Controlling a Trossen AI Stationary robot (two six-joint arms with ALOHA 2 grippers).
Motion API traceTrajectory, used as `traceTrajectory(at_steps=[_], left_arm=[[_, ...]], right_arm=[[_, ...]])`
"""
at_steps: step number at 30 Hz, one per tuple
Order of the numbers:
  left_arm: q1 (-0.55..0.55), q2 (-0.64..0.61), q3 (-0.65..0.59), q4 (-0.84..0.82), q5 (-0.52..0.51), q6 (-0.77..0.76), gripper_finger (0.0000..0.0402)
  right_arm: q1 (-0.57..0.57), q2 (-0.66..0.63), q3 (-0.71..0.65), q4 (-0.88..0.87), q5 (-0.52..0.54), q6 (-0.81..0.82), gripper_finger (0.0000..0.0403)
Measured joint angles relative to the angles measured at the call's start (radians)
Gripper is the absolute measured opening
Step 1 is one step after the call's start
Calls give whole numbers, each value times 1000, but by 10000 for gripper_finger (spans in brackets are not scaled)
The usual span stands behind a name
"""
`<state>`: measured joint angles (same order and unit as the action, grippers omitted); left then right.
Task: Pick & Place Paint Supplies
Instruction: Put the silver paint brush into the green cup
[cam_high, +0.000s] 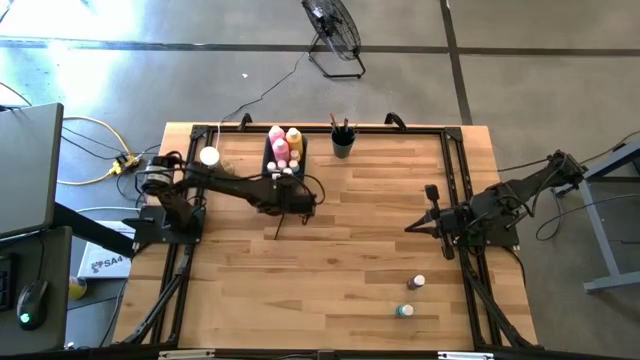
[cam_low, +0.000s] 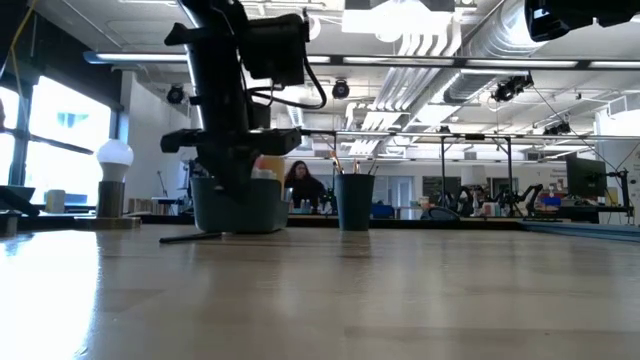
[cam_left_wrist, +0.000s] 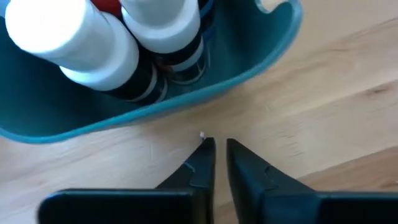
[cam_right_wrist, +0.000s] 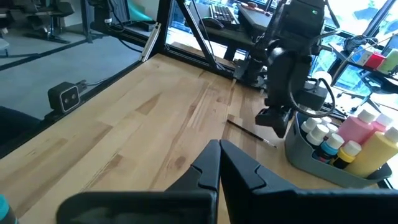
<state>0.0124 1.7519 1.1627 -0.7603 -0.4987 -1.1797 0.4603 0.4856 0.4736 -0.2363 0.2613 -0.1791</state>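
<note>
Left gripper (cam_left_wrist: 216, 149) slightly parted, empty, beside teal bin (cam_left_wrist: 249, 68) — paintbrush (cam_high: 283, 224) near; right gripper (cam_right_wrist: 219, 152) clenched, empty.

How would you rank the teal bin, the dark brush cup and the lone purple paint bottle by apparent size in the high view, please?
1. teal bin
2. dark brush cup
3. purple paint bottle

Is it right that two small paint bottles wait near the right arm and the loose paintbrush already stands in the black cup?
Not quite. The two small bottles do wait near the right arm, but the loose paintbrush lies flat on the table beside the teal caddy, under the left pincer; the high view shows it.
</note>
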Motion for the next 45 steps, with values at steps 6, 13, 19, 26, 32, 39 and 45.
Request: traceTrajectory(at_steps=[6,13,19,26,32,39,45], left_arm=[[22,0,0,1,41,6,102],[19,0,0,-1,75,-18,132],[19,21,-1,-4,64,-72,133],[19,106,0,30,70,-81,133],[17,149,3,34,50,-85,133],[17,156,3,38,-11,-108,133],[19,157,2,42,-21,-108,124]], right_arm=[[0,6,0,-2,-2,26,2],[0,7,0,-18,-2,29,2],[0,7,0,-22,-2,29,2],[0,7,0,-26,-2,29,2],[0,6,0,-26,-2,28,2],[0,6,0,-26,-2,28,2],[0,6,0,-26,-2,28,2]])
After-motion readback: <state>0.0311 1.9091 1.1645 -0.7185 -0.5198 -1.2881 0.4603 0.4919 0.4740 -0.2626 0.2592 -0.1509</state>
